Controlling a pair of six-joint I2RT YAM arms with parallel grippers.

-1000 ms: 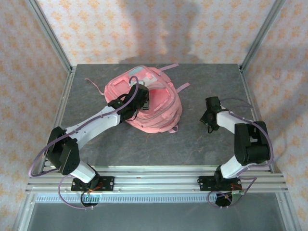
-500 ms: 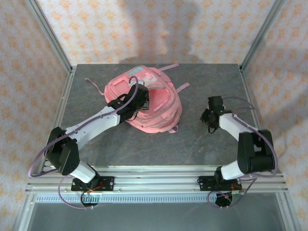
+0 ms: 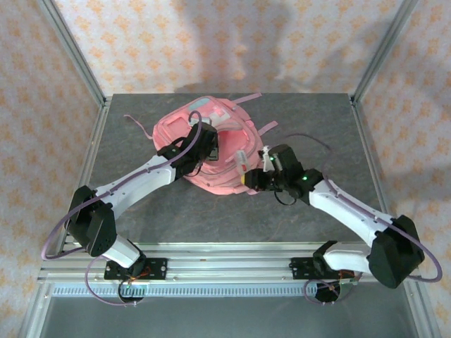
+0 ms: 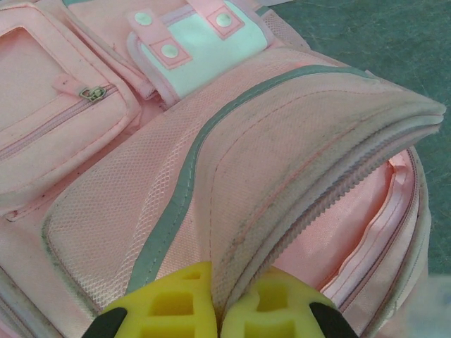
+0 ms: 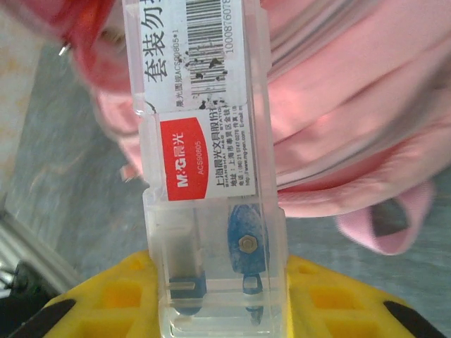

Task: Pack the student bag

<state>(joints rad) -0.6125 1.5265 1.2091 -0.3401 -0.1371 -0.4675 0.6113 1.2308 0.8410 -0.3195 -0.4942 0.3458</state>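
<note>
The student bag (image 3: 232,141), pink with a light blue and white patch, lies at the middle back of the grey table. My left gripper (image 3: 203,145) is over the bag. Its yellow fingers (image 4: 173,303) are shut on the raised mesh flap (image 4: 282,141) beside the open zip. My right gripper (image 3: 261,174) is at the bag's right edge, shut on a clear plastic case (image 5: 208,141) with a red and white label and blue-handled tools inside. The case (image 3: 243,163) points up toward the pink bag (image 5: 352,105).
Pink straps (image 3: 266,128) trail from the bag's back and right side. Aluminium frame posts (image 3: 77,56) stand at the back corners and rails (image 3: 225,264) run along the near edge. Bare grey tabletop (image 3: 317,127) lies to the right.
My right arm has swung left from the right side of the table to the bag's right edge, now carrying the clear case. The left gripper and bag have not moved.
</note>
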